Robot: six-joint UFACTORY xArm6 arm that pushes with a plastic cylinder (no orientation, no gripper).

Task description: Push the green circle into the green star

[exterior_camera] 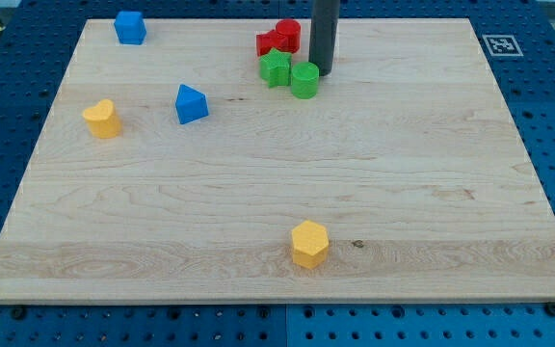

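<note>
You are looking at a rod with no fingers on it, so nothing can be open or closed; it ends in my tip (323, 73), which rests on the tabletop (403, 193) near the view's top. Just to the tip's left, touching or nearly touching it, sits the green circle (304, 80). The green star (276, 68) lies directly left of the circle, the two pressed together. Just beyond the star, toward the view's top, are two red blocks (279, 39), side by side. Well to the tip's left lie a blue block (191, 103), a yellow block (102, 119) and another blue block (129, 27). Well below, a yellow hexagon (309, 243) sits alone. No containers are here.
</note>
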